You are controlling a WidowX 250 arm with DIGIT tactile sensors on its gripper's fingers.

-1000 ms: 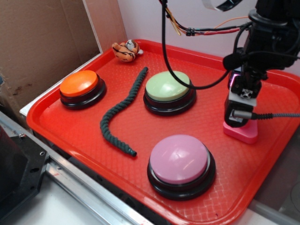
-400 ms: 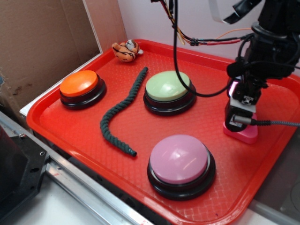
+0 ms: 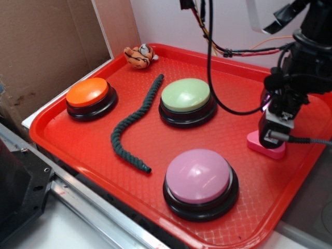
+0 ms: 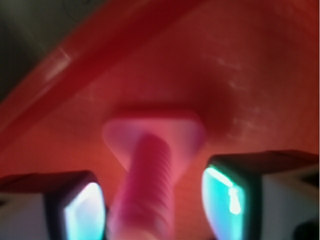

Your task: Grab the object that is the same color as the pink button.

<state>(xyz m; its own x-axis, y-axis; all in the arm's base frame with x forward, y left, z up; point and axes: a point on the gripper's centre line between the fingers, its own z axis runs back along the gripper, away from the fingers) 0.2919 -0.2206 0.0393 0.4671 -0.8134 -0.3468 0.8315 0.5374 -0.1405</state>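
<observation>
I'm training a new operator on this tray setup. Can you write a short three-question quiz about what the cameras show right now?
1. True or false: the pincer has a finger on each side of the pink bolt.
2. Which button lies nearest the bolt's base? A) orange button B) green button C) pink button
3. Name the dark, curvy thing between the orange and green buttons.

Key: 1 true; 2 C; 3 the rope.
</observation>
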